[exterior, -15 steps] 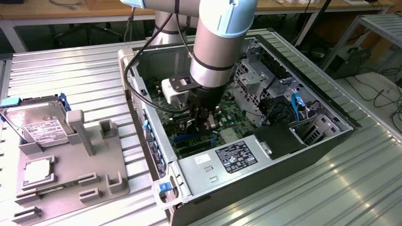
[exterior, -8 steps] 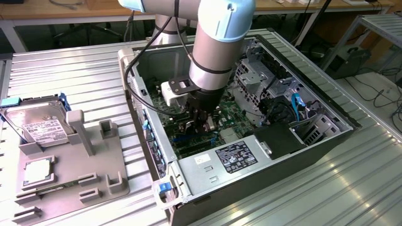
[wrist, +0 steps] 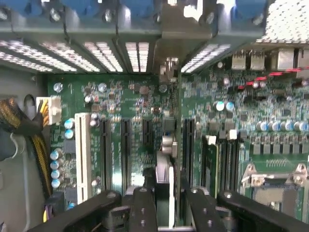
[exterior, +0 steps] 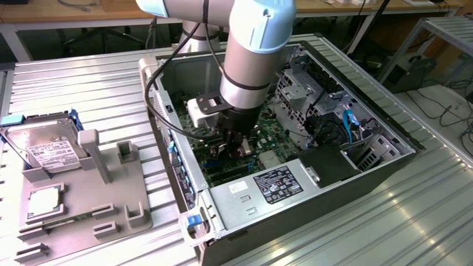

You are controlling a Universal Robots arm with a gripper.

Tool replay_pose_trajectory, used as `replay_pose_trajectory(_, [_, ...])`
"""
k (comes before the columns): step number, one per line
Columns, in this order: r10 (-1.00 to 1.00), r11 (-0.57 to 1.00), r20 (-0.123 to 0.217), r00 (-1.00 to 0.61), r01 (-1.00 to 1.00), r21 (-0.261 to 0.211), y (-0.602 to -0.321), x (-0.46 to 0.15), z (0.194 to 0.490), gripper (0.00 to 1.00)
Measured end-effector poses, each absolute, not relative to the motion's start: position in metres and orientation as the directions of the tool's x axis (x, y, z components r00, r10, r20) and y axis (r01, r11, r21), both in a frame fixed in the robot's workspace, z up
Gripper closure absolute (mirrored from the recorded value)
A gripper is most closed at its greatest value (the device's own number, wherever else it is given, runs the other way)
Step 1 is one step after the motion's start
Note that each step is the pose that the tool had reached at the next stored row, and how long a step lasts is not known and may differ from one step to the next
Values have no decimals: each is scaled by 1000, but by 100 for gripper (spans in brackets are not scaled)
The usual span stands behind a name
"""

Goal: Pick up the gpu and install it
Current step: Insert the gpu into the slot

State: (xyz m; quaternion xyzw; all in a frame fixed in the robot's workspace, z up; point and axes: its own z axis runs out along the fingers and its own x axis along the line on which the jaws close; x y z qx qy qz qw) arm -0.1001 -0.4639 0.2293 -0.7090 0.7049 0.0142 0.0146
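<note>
Inside the computer case (exterior: pixel 369 119), the end effector (exterior: pixel 235 145) holds the gpu (wrist: pixel 167 164) edge-on over the motherboard (wrist: pixel 120 96).

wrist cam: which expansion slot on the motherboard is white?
The long slot at the end of the row, nearest the white power connector and braided cable bundle. Every other slot is black.

Robotics lab: robot arm (exterior: pixel 247 50), ribbed aluminium bench (exterior: pixel 88 88), open PC case (exterior: pixel 369 119), floor cables (exterior: pixel 443 111).
</note>
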Motion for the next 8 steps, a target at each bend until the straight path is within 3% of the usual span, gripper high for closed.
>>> replay_pose_trajectory(8, [-999, -6, -42, 6, -1000, -1, -464, -100, 226, 72])
